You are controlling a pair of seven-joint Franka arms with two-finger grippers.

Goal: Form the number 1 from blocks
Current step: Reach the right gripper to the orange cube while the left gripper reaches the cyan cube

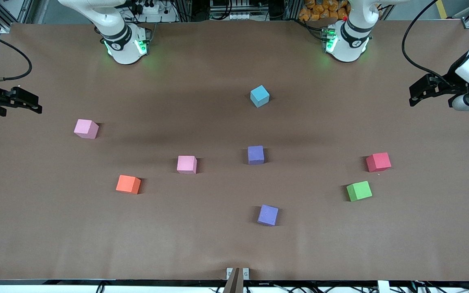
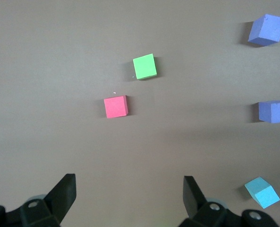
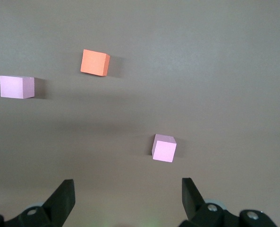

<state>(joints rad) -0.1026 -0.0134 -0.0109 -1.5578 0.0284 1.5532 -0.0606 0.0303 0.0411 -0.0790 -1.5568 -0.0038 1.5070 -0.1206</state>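
Eight foam blocks lie apart on the brown table [image 1: 218,244]. The light blue block [image 1: 259,96] [image 2: 262,192] is closest to the robots' bases. One purple block [image 1: 255,154] [image 2: 274,111] sits mid-table, and a second purple block [image 1: 268,215] [image 2: 267,30] is nearer the front camera. Two pink blocks [image 1: 86,128] [image 1: 187,164] and the orange block [image 1: 128,184] [image 3: 95,62] lie toward the right arm's end. My left gripper [image 1: 415,95] [image 2: 129,184] hovers open and empty at its own end of the table. At the other end, my right gripper [image 1: 31,103] [image 3: 127,187] is open and empty too, with a pink block [image 3: 164,148] just ahead of it.
A red cube [image 1: 378,162] [image 2: 115,106] and a green cube [image 1: 359,191] [image 2: 144,66] sit toward the left arm's end. Both arm bases [image 1: 125,44] [image 1: 346,40] stand along the table's back edge. A small clamp [image 1: 237,273] is at the front edge.
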